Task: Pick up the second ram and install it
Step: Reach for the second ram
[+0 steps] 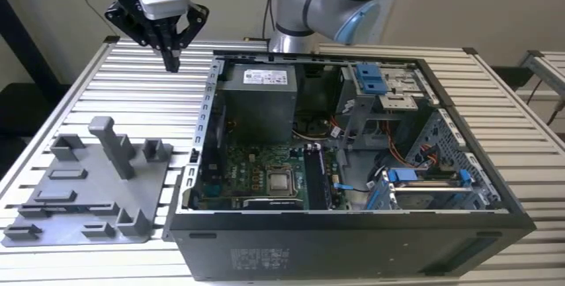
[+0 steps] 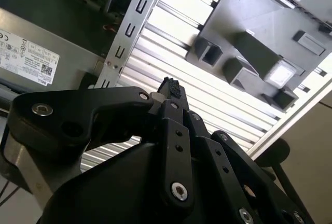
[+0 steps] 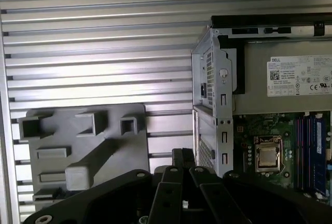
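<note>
Hand (image 1: 173, 66) is held above the slatted bench (image 1: 132, 94), fingers pointed down, just off the open PC case (image 1: 353, 246) on the exterior view's left. Fingertips are seen pressed together in both wrist views (image 2: 170, 88) (image 3: 182, 157); nothing is seen gripped between them. Grey holder (image 1: 88, 193) is laid flat on the bench beside the case, well apart from the hand, and is seen past the fingers (image 2: 249, 22) (image 3: 88, 146). Second ram's position cannot be told. Memory slots (image 1: 316, 181) (image 3: 311, 154) are located next to the CPU socket (image 1: 280, 181) on the motherboard (image 1: 256, 167); what is seated in them cannot be made out. Power supply (image 1: 258, 100) is mounted at the far end of the case.
</note>
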Controlling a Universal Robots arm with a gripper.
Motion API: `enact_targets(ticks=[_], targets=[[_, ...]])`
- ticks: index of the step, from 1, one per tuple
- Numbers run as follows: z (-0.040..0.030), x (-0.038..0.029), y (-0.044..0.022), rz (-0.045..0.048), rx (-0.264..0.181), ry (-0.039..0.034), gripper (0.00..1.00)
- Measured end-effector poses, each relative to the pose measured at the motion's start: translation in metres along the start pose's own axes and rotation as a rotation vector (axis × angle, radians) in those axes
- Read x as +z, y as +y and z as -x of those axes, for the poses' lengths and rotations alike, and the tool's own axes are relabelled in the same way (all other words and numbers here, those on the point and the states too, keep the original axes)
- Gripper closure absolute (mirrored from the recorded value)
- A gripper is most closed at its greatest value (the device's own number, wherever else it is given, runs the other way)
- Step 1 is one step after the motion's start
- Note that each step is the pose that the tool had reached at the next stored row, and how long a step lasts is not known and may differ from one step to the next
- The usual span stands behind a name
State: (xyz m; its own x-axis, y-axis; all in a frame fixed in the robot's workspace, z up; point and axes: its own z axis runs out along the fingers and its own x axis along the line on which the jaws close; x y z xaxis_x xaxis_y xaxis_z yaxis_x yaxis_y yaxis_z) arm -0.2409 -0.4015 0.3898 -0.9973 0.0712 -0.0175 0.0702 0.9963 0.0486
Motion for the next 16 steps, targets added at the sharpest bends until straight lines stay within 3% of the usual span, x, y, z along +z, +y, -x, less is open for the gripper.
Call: enact_targets(ticks=[10,16], targets=[[-0.0066,0.0,-0.0005,0.0001,0.0,-0.0022,0.89],[-0.0239,-0.0003,-0.0017,0.0002,-0.002,-0.0021,0.89]])
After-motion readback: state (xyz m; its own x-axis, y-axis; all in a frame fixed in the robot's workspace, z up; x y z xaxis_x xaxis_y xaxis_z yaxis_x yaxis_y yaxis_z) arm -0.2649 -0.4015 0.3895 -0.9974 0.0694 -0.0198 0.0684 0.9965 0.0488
